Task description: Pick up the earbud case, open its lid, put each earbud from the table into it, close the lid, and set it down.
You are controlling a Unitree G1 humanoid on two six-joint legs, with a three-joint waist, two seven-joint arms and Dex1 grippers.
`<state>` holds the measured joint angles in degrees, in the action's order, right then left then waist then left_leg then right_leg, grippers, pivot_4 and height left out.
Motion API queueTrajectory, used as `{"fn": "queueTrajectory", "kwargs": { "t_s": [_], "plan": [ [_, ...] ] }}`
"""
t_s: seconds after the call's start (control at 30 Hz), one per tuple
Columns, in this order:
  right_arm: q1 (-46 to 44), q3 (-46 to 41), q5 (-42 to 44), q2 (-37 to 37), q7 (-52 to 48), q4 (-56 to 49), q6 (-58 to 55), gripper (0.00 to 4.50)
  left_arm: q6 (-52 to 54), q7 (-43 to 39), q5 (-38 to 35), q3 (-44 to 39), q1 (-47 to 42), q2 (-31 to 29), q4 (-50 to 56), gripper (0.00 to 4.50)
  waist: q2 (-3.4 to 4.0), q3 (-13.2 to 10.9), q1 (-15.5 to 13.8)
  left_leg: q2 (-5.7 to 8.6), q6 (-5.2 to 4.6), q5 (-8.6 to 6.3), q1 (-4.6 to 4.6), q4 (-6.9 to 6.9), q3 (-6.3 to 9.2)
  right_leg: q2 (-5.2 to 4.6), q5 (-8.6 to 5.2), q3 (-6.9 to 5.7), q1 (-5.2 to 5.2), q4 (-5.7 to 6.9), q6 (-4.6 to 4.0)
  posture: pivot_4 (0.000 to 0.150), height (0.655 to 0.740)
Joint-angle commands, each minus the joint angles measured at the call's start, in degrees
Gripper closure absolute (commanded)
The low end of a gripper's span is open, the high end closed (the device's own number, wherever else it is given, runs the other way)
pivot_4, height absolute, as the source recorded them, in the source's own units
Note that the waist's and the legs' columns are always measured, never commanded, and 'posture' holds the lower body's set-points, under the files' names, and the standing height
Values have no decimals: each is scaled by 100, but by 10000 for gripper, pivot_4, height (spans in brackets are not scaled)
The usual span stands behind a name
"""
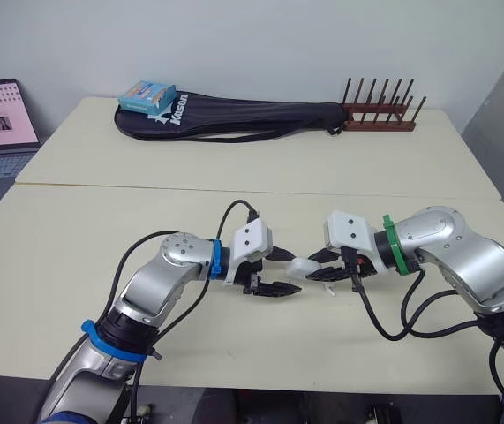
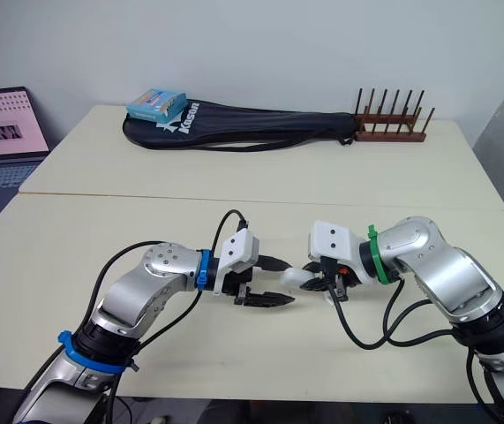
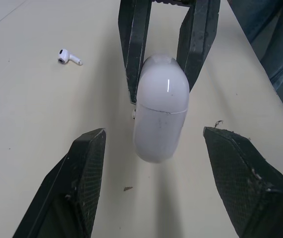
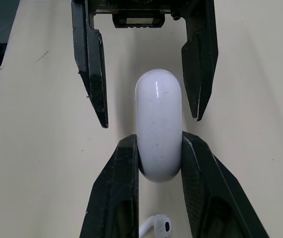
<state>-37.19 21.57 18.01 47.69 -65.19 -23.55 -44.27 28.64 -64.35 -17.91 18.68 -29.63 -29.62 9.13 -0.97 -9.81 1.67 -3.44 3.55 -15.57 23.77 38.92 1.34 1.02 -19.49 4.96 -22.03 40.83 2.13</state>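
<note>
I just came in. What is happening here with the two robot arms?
The right hand is shut on the white earbud case, holding it just over the table with its lid closed. The left hand is open, with its fingers on either side of the case's free end, not touching it. An earbud lies loose on the table nearby.

Bright, even light throughout. Soft shadows fall on the desk (image 1: 101, 230); a small glare streak marks the earbud case (image 3: 161, 109).
</note>
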Motion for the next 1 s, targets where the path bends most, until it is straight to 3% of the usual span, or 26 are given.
{"fn": "queueTrajectory", "kwargs": {
  "t_s": [0.03,0.27,0.4,0.57,0.67,0.97,1.0],
  "plan": [
    [-42,-114,-9,35,-41,-101,96,37398,97,-8,-136,-70,-123,57,142,12130,0,0,0,0,0,0,0,0,0,0,0,0,0,0,0,1500,7157],
    [-26,-120,-23,27,-45,-115,99,37398,120,-28,-98,-82,-152,61,84,12130,0,0,0,0,0,0,0,0,0,0,0,1,0,1,0,1500,7157],
    [-32,-117,-27,22,-49,-121,100,37398,116,13,-97,-102,-173,104,38,20550,0,0,0,0,0,0,0,0,0,0,0,0,0,1,0,1500,7157],
    [-34,-116,-34,15,-43,-119,96,37398,101,82,-80,-103,-181,167,14,37062,0,0,0,0,0,0,0,0,0,0,0,0,0,1,0,1500,7157],
    [-32,-110,-18,26,-69,-124,72,37398,105,87,-72,-72,-159,193,42,37540,0,0,0,0,0,0,0,0,0,0,0,0,0,1,0,1500,7157],
    [28,-251,-105,337,-225,-114,183,6220,-149,137,-20,-185,250,24,63,37540,0,0,1,-1,0,0,-1,0,0,0,0,2,0,1,0,1500,7157],
    [46,-318,-109,430,-257,-102,236,6091,-226,163,-60,-261,377,29,38,37540,0,0,1,-1,0,0,-1,1,0,0,0,2,0,1,0,1500,7157]
  ]
}}
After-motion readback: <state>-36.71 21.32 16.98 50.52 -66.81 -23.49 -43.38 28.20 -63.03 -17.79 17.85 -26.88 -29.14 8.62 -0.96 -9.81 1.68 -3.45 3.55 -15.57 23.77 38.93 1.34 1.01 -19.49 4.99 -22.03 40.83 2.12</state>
